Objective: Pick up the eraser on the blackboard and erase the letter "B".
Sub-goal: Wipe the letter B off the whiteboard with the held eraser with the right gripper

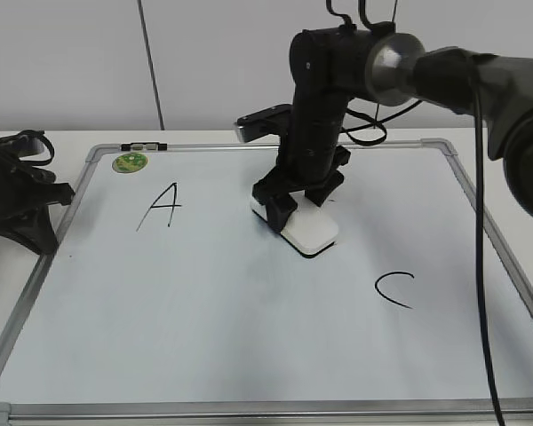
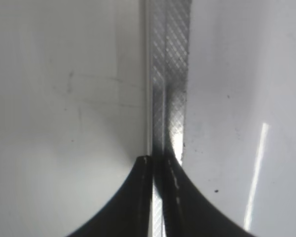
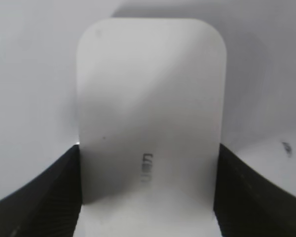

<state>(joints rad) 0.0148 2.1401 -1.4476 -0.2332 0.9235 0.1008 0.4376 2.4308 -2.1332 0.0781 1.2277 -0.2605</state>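
The blackboard (image 1: 249,337) is a white board with a silver frame, lying flat on the table. My right gripper (image 1: 295,211) is shut on the white eraser (image 1: 309,229) and holds it flat on the board's middle. In the right wrist view the eraser (image 3: 150,108) fills the space between the two dark fingers (image 3: 148,197). The letter "B" does not show as a whole; only a small dark mark (image 3: 286,148) lies beside the eraser. My left gripper (image 1: 31,222) rests at the board's left edge, shut and empty, above the frame rail (image 2: 168,89).
A black "A" (image 1: 163,206) is at the board's left and a black "C" (image 1: 393,289) at its right. A small round green magnet (image 1: 130,161) sits at the top left corner. A cable (image 1: 481,266) hangs down at the right.
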